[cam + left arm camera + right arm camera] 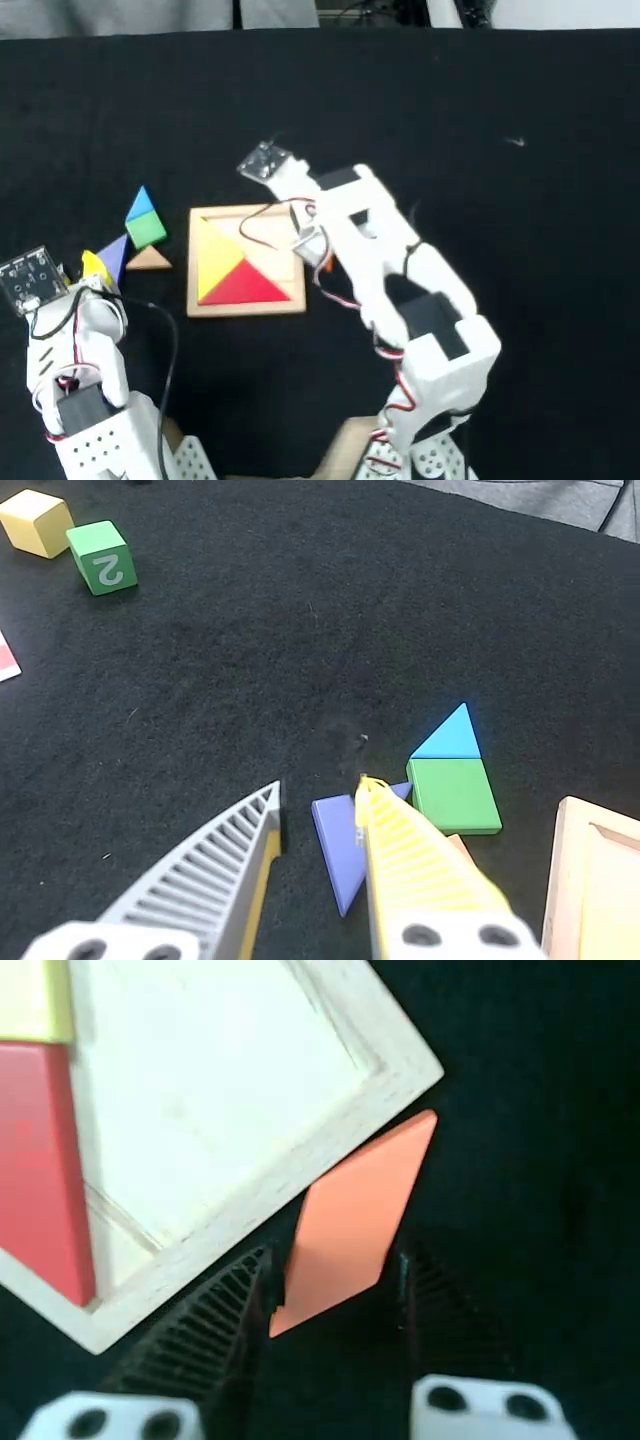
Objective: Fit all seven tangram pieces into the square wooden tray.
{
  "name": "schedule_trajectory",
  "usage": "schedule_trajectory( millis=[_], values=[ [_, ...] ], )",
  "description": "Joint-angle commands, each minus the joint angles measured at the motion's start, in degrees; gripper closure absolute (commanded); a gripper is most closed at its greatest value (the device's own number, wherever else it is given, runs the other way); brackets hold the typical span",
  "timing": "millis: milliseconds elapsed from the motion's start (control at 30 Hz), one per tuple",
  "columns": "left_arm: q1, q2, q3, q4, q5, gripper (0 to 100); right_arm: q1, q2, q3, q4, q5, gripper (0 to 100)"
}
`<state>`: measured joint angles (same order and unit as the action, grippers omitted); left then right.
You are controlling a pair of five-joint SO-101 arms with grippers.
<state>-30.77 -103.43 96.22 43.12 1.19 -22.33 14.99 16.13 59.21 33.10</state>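
Note:
The square wooden tray (245,305) holds a yellow triangle (213,265) and a red triangle (248,285). At the tray's right edge, my right gripper (330,1265) is part open around an orange parallelogram (355,1210), which lies just outside the rim (330,1140). Left of the tray sit a blue triangle (448,735), a green square (452,792), a purple triangle (338,852) and a tan triangle (149,260). My left gripper (318,805) stands open over the purple triangle, and its yellow finger (400,850) covers part of that piece.
A yellow cube (35,522) and a green cube (103,557) lie far off on the black cloth, with a red-edged card (5,660) nearby. The right arm's body (400,290) stretches along the tray's right side. A corner of the tray (580,880) is close to my left gripper.

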Motion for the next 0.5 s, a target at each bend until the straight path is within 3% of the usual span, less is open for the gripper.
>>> schedule_trajectory(
  millis=[0, 233, 467],
  values=[
    [0.6, -0.5, 1.2, -0.5, 0.4, 87, 1.0, -0.8, -1.5, -0.9, 0.6, 81.5],
    [0.7, -0.5, 1.2, -0.5, 0.4, 87, -0.7, -5.5, -0.6, 1.2, 1.0, 81.2],
    [0.7, -0.5, 1.2, -0.5, 0.4, 87, -0.8, 0.9, -2.8, 0.2, 1.0, 81.4]
  ],
)
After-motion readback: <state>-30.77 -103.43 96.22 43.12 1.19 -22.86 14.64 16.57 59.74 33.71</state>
